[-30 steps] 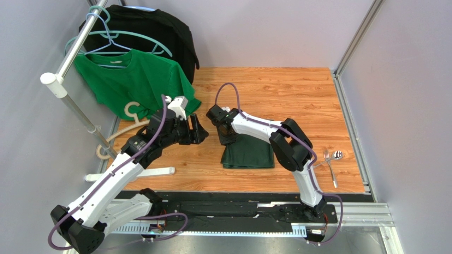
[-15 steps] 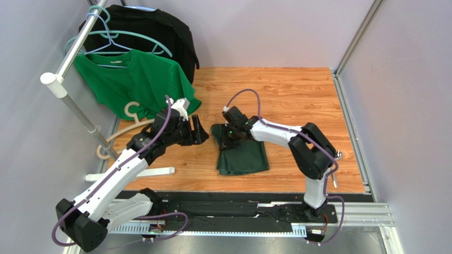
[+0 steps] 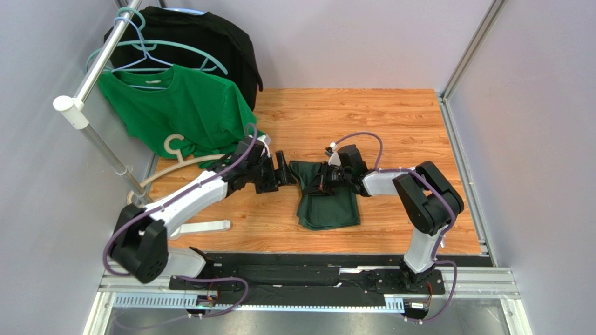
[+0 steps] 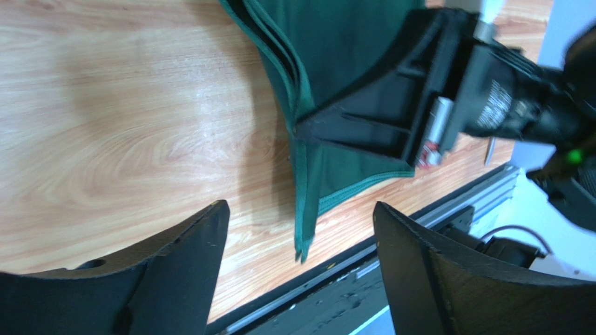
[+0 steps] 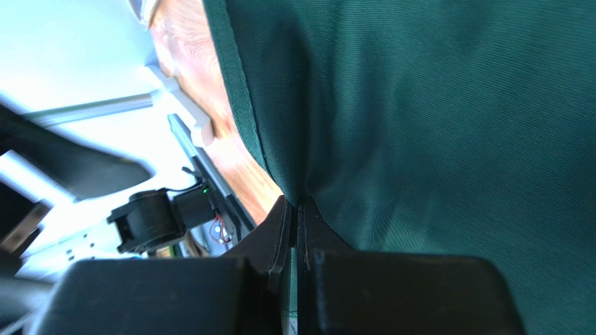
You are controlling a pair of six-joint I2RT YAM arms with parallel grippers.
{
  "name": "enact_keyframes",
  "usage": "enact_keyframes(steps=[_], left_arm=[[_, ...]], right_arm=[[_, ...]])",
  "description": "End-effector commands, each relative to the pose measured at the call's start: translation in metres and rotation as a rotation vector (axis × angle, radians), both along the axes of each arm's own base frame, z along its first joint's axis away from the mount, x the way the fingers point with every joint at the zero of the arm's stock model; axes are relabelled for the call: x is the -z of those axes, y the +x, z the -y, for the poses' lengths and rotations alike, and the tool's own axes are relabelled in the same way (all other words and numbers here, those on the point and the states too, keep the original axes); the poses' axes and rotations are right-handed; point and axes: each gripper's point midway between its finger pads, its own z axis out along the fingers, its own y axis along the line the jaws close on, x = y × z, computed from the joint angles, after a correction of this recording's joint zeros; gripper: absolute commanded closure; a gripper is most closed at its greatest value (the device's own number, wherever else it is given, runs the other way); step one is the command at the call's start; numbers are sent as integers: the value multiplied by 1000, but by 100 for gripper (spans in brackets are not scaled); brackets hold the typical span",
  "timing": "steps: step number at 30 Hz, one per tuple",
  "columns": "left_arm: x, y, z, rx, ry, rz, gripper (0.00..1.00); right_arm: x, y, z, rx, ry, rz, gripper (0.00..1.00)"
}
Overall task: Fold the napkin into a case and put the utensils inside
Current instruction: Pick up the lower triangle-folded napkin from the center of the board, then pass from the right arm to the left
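Note:
The dark green napkin (image 3: 329, 208) lies folded in layers on the wooden table, its left side bunched and lifted. My right gripper (image 3: 320, 183) is shut on a fold of the napkin at its left edge; in the right wrist view the jaws (image 5: 299, 209) pinch the cloth (image 5: 434, 105). My left gripper (image 3: 285, 172) is open just left of the napkin's upper left corner. In the left wrist view the open gripper (image 4: 301, 234) faces the napkin's layered edge (image 4: 308, 174), with the right gripper (image 4: 392, 105) beyond. The utensils are out of sight behind the right arm.
A brighter green T-shirt (image 3: 178, 108) and a black garment (image 3: 210, 42) hang on a rack (image 3: 94, 70) at the back left. A wooden hanger (image 3: 175, 148) lies behind the left arm and the rack's white foot (image 3: 206, 226) in front of it. The black rail (image 3: 315, 276) runs along the near edge.
My right gripper has swung round and lifted the napkin's left edge, bunching it. My left arm has reached right and now sits at the napkin's upper left corner.

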Motion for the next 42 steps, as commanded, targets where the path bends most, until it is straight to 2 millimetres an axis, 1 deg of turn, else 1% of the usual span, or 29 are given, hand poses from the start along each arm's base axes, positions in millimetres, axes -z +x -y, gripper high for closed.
enact_keyframes(steps=[1,2,3,4,5,7,8,9,13,14,16,18,19,22,26,28,29,30,31,32,33,34,35,36,37,38,39,41,42], left_arm=[[-8,27,34,-28,-138,-43,19],[4,31,38,-44,-135,-86,20],[2,37,44,-46,-154,-83,21],[6,41,46,-54,-154,-93,21],[17,45,47,-78,-139,-122,21],[20,54,51,-109,-141,-138,21],[29,56,54,-124,-142,-172,21],[26,60,59,-121,-156,-173,21],[32,65,73,-135,-163,-203,20],[30,67,76,-135,-164,-198,20],[38,69,76,-155,-145,-217,21],[42,72,77,-164,-138,-223,21],[48,72,77,-169,-128,-239,22],[51,75,83,-173,-147,-251,27],[54,81,88,-167,-150,-261,40],[56,81,88,-174,-149,-267,45],[59,80,87,-177,-142,-271,55],[59,81,85,-182,-137,-265,58],[59,82,86,-178,-141,-259,60],[59,82,86,-179,-142,-257,70],[60,81,85,-181,-139,-258,82],[62,81,85,-178,-133,-260,94],[63,79,83,-177,-121,-267,100],[65,79,82,-179,-109,-266,100],[66,78,80,-175,-99,-266,100],[67,77,78,-178,-89,-271,100],[68,77,77,-178,-83,-265,100],[69,75,74,-182,-66,-272,100],[68,75,73,-181,-61,-266,100]], right_arm=[[-35,7,2,-19,143,94,100],[-31,6,8,-13,145,84,100],[-31,5,10,-16,153,80,100],[-31,6,12,-11,159,87,100],[-29,3,14,-13,158,81,100],[-29,3,15,-19,163,83,100],[-30,2,15,-21,166,87,100],[-30,1,15,-21,166,87,100],[-28,0,15,-23,167,86,100],[-28,0,16,-23,171,86,100],[-29,0,16,-23,175,88,100],[-30,-1,15,-28,179,92,100],[-30,0,15,-27,179,94,100],[-30,1,14,-25,179,94,100],[-30,1,13,-27,191,89,100],[-30,1,13,-24,185,88,100],[-30,1,13,-28,183,89,100],[-27,0,14,-25,170,75,98],[-25,0,15,-21,155,70,95],[-23,2,16,-24,136,82,88],[-19,-1,18,-27,122,63,85],[-20,-1,19,-24,113,65,80],[-17,0,22,-22,87,77,72],[-14,-2,25,-25,55,53,69],[-17,-2,28,-26,39,63,61],[-15,2,32,-30,-4,95,56],[-14,2,39,-27,-42,64,55],[-20,8,47,-17,-70,101,52],[-19,9,56,-3,-105,77,51]])
